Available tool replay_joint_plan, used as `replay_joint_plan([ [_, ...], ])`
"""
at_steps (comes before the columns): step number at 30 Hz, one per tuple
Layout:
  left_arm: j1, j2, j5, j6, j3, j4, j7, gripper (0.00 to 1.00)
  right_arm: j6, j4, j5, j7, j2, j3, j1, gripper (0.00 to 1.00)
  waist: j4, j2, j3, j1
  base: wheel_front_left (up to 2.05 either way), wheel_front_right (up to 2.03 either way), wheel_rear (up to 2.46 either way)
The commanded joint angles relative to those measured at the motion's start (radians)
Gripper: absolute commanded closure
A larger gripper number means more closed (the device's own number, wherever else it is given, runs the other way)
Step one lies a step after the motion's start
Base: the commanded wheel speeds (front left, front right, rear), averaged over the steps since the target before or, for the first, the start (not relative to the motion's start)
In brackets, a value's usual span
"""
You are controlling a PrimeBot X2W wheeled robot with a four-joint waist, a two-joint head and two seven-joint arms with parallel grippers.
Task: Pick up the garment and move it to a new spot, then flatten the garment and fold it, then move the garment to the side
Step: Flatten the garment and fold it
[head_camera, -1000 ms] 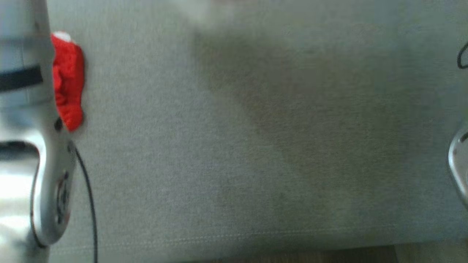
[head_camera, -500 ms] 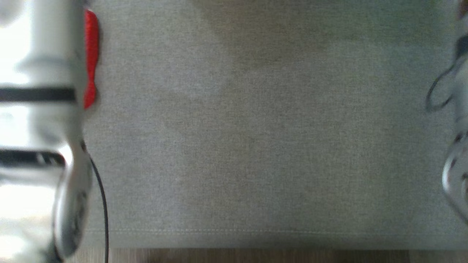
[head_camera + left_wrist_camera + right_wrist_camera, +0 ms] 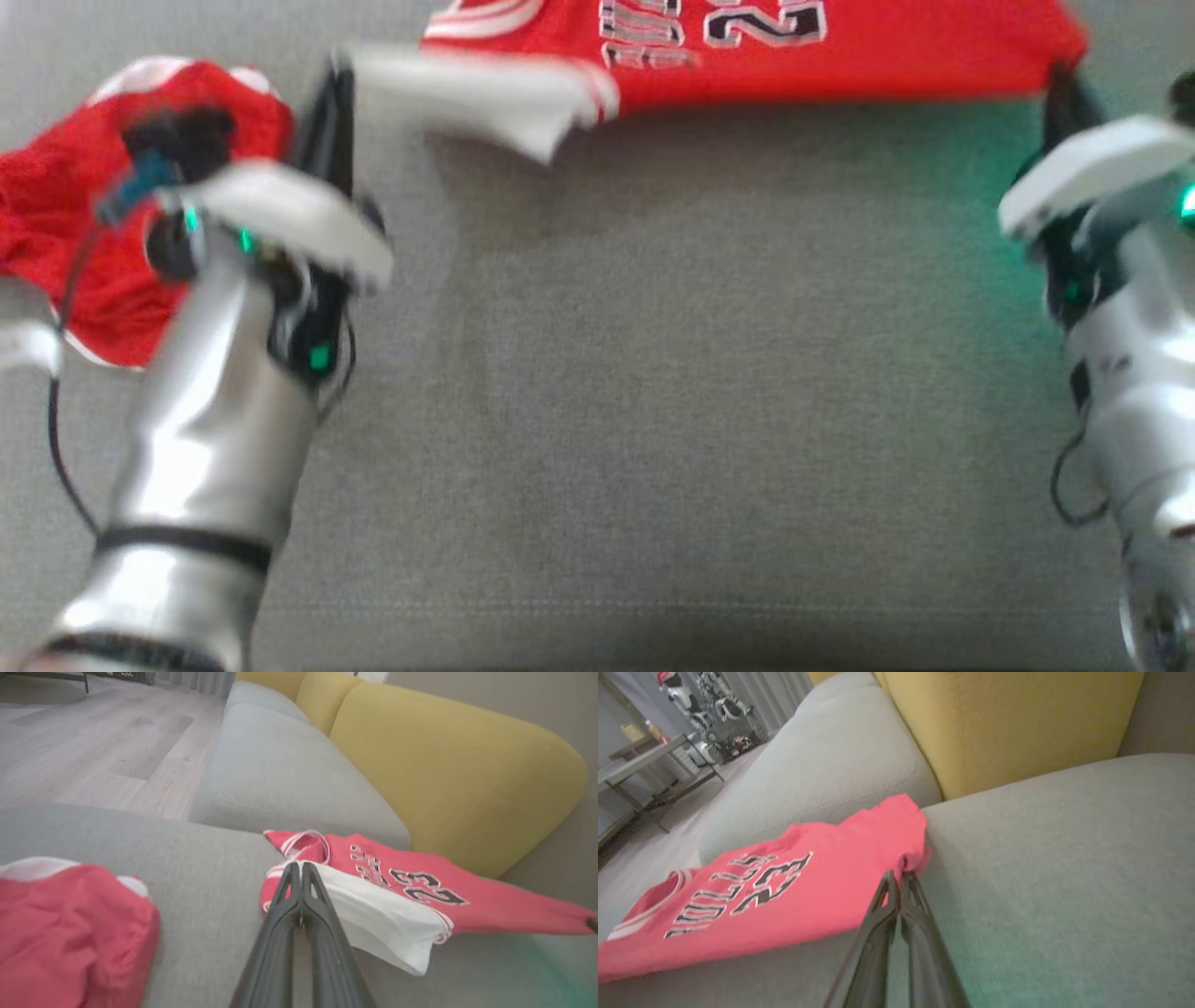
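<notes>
The red jersey [image 3: 840, 56] lies stretched along the far edge of the grey sofa seat [image 3: 700, 420], in front of the yellow backrest [image 3: 444, 765]; its number faces up. The left claw [image 3: 300, 867] is closed on the jersey's white sleeve; the right claw [image 3: 900, 875] is pinched tight on the opposite corner. A crumpled red garment [image 3: 56, 215] sits toward the seat's left side, partly behind the left forearm [image 3: 215, 439].
</notes>
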Motion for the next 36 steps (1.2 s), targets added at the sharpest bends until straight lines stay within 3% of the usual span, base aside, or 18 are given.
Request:
replay_joint_plan([
  [1,0.032,0.062,-0.023,-0.006,-0.005,-0.059,0.015,1.0,-0.001,-0.024,0.009,0.023,-0.012,0.049,0.032,1.0,-0.016,0.0,-0.052,0.0,0.0,0.0,0.0],
  [9,0.224,0.161,-0.082,-0.006,-0.087,-0.169,0.084,1.0,-0.001,-0.084,0.095,0.09,-0.046,0.161,0.152,1.0,-0.026,0.0,-0.132,0.0,0.0,0.0,0.0],
  [36,0.595,0.444,-0.388,-0.006,-0.246,-0.671,0.505,1.0,-0.001,-0.315,0.279,0.24,-0.352,0.706,0.381,1.0,-0.001,0.0,-0.319,0.0,0.0,0.0,0.0],
])
